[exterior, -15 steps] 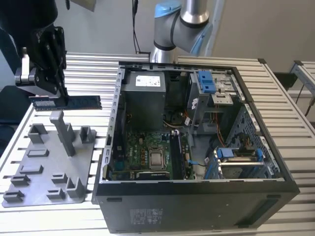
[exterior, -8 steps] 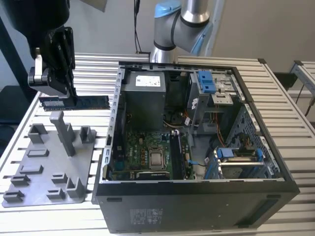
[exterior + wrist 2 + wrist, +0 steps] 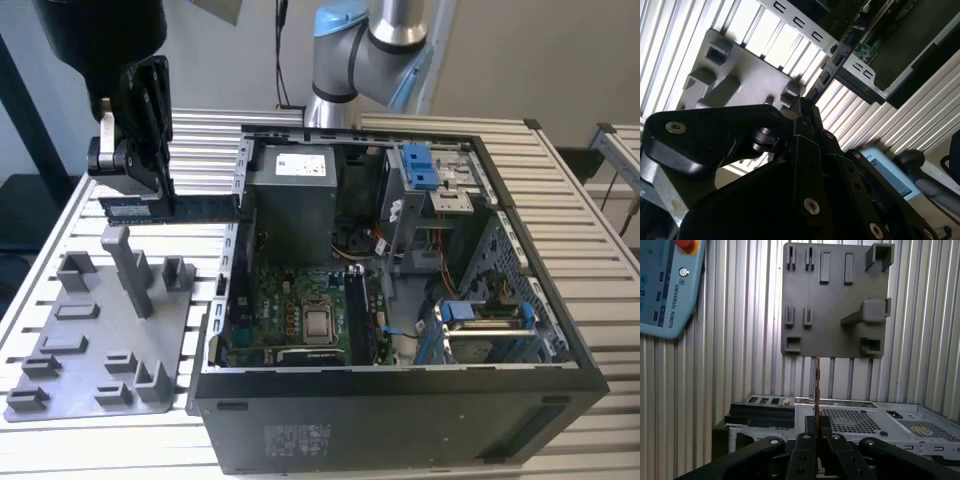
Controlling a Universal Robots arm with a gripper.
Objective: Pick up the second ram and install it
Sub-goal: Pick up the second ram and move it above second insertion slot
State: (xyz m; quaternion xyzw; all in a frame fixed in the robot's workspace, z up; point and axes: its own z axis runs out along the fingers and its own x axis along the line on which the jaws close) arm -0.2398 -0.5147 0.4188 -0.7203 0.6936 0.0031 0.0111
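One stick is in hand: the gripper (image 3: 163,198) is clamped tight on the second ram (image 3: 205,206), pinching its flat faces approx. mid-length. The ram hangs level in the air, above the grey holder tray (image 3: 90,330) and just outside the open PC case (image 3: 400,410). Its far end sits v. close to the case's side wall; touching or not, can't tell. In the first wrist view the ram (image 3: 817,385) shows edge-on, sticking straight out of the grip.

Risks, imo:
- The long free end clips the case rim w/ any sideways swing, twisting the stick in the grip.
- A hold on such a thin part means a small knock could tilt it, so it meets the slot crooked & jams or bends contacts.
- A few cables edge the space over the motherboard (image 3: 290,310), so a snag is possible too.
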